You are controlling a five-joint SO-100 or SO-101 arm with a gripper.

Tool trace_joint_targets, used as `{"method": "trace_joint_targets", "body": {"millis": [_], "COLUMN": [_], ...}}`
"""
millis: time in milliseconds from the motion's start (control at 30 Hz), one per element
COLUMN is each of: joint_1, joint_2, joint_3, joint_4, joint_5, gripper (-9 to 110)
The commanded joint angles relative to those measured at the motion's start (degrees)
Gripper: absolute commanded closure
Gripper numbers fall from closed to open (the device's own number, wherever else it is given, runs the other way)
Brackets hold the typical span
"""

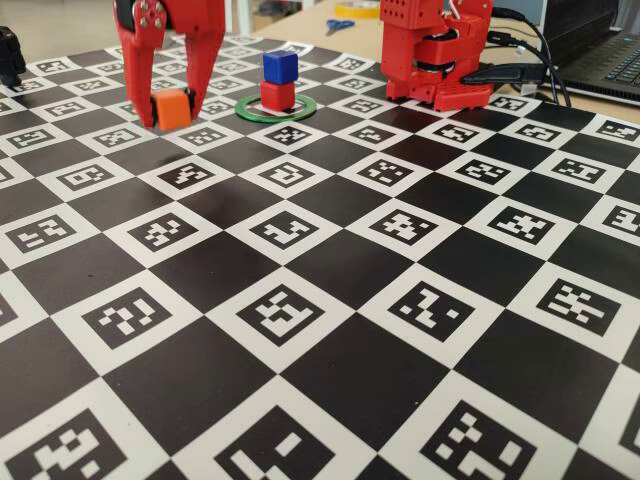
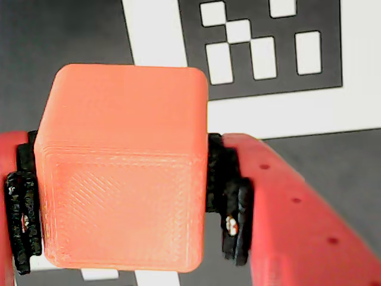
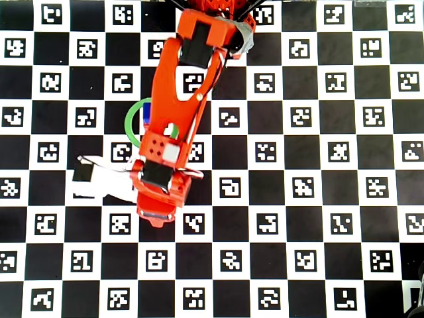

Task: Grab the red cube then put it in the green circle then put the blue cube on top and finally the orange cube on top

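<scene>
In the fixed view my red gripper [image 1: 172,112] hangs at the back left, shut on the orange cube [image 1: 173,107] and holding it close to the board. To its right the blue cube [image 1: 280,66] sits on top of the red cube [image 1: 277,96], which stands inside the green circle [image 1: 303,109]. The wrist view is filled by the orange cube [image 2: 122,173], which is clamped between the black pads [image 2: 21,220] of the gripper [image 2: 122,196]. From overhead, my arm covers most of the stack. Only an arc of the green circle [image 3: 129,122] and a sliver of the blue cube [image 3: 146,112] show.
The arm's red base [image 1: 435,50] stands to the right of the stack. Beyond the checkerboard marker mat [image 1: 330,300] lie scissors [image 1: 339,25], a yellow tape roll [image 1: 357,8] and a laptop [image 1: 605,55] with cables.
</scene>
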Motion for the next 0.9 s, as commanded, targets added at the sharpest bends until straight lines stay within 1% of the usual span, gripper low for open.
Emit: {"method": "trace_joint_targets", "body": {"millis": [0,333,600,867], "joint_1": [1.85,5.01,4.75,7.91], "joint_2": [15.12,35.16,45.00,52.21], "joint_3": [1.23,16.79,26.81,35.24], "joint_4": [3.34,7.65,10.02,7.56], "joint_5": [-2.20,-8.61,-11.43,-15.47], "gripper": [89,90,90,90]}}
